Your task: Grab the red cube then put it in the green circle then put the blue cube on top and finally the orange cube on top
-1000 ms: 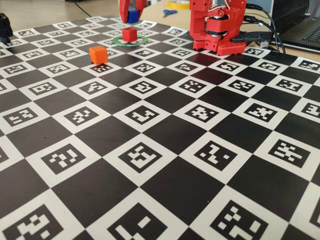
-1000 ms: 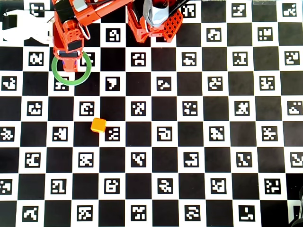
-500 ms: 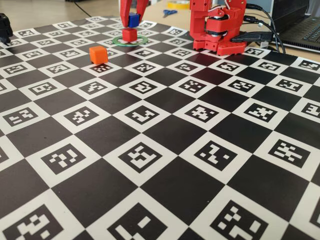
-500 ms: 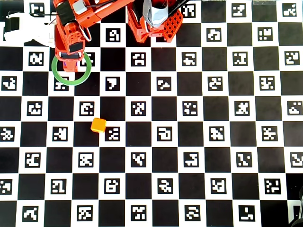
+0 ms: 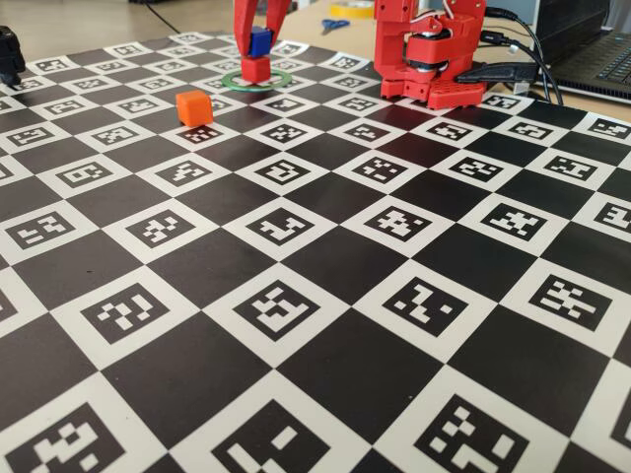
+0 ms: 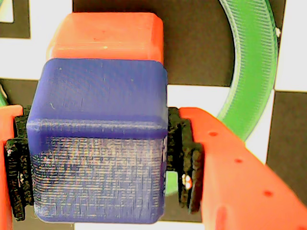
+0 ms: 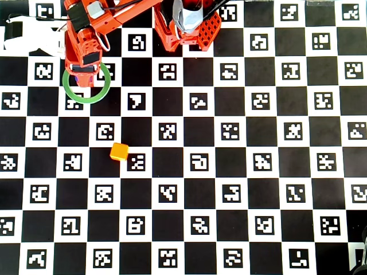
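The red cube (image 5: 255, 68) stands inside the green circle (image 5: 280, 79) at the far side of the checkered mat. Directly above it hangs the blue cube (image 5: 260, 41), with my gripper (image 5: 259, 39) shut on it. In the wrist view the blue cube (image 6: 96, 143) sits clamped between the black pads (image 6: 188, 158), with the red cube (image 6: 108, 36) just beyond it and part of the green circle (image 6: 252, 62) to the right. I cannot tell whether blue touches red. The orange cube (image 5: 194, 107) lies alone, nearer and to the left. From overhead my gripper (image 7: 84, 71) covers both cubes over the green circle (image 7: 105, 87); the orange cube (image 7: 119, 151) lies below.
The arm's red base (image 5: 429, 54) stands to the right of the circle, with cables and a laptop (image 5: 601, 54) beyond it. Blue scissors (image 5: 333, 25) lie behind the mat. A black object (image 5: 10, 54) sits at the far left edge.
My gripper has lowered the blue cube from higher above the circle to right over the red cube. The red and orange cubes have not moved.
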